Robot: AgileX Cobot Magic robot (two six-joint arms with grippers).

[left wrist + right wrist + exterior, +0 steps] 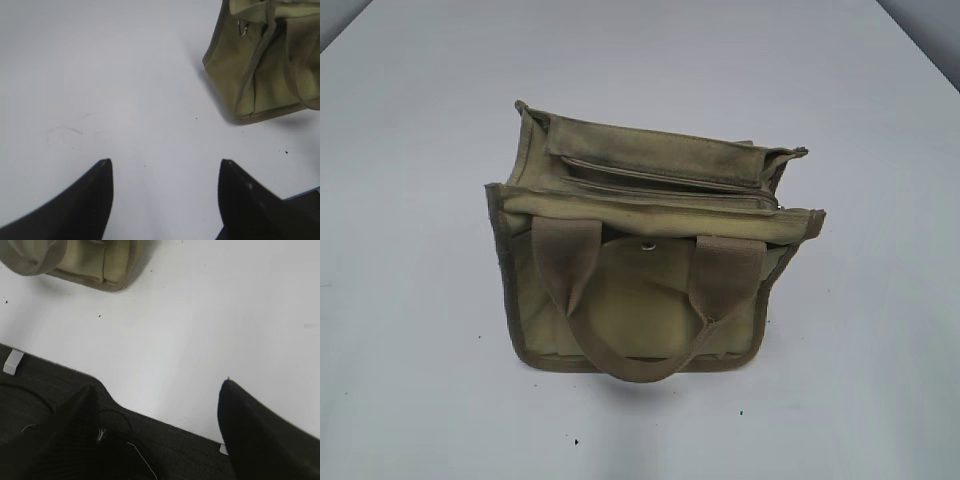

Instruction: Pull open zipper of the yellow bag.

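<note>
You're looking at a white counter [410, 380] w/ the bag [650, 290] standing upright near its middle, handles [640, 300] hanging down the near side. The zipper [660, 180] is running along the top, left to right; can't tell the pull tab. A snap [648, 245] is showing just under the top edge, between the handle ends.

Your left pincer [165, 167] is hovering over bare counter, jaws standing wide apart, holding nothing; the bag is sitting well off, upper right in that wrist view. Your right pincer [157, 390] is also gaping wide and holding nothing, hanging at the counter's dark front edge [40, 390], bag corner showing upper left, apart from it.
</note>
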